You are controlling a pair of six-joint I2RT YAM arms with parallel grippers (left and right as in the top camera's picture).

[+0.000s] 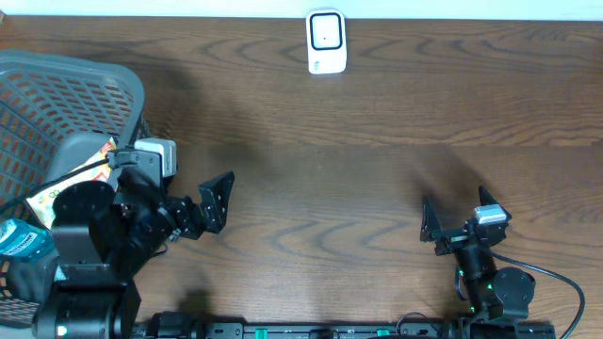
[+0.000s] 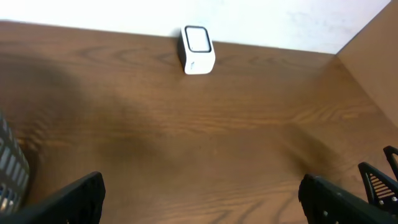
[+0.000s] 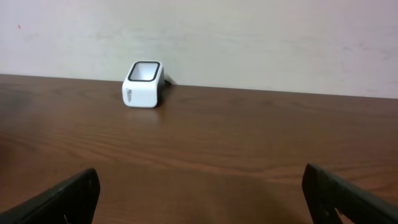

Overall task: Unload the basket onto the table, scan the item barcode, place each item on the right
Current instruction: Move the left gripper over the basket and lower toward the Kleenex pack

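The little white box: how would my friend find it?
Look along the brown wooden table's far edge, by the wall. The small white box stands there alone; unlike the grey mesh basket at the left, it has a dark square window.

Wood-grain table (image 1: 377, 188), glossy white plastic scanner (image 1: 326, 41), grey plastic mesh basket (image 1: 57, 104).

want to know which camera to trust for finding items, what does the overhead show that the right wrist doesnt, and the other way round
Only overhead: the grey basket at the left holding packaged items, plus both arms, with the left gripper and right gripper open and empty.
Only right wrist: a low, level side view of the scanner against the pale wall.
Both: the white scanner at the far edge and the wooden table.
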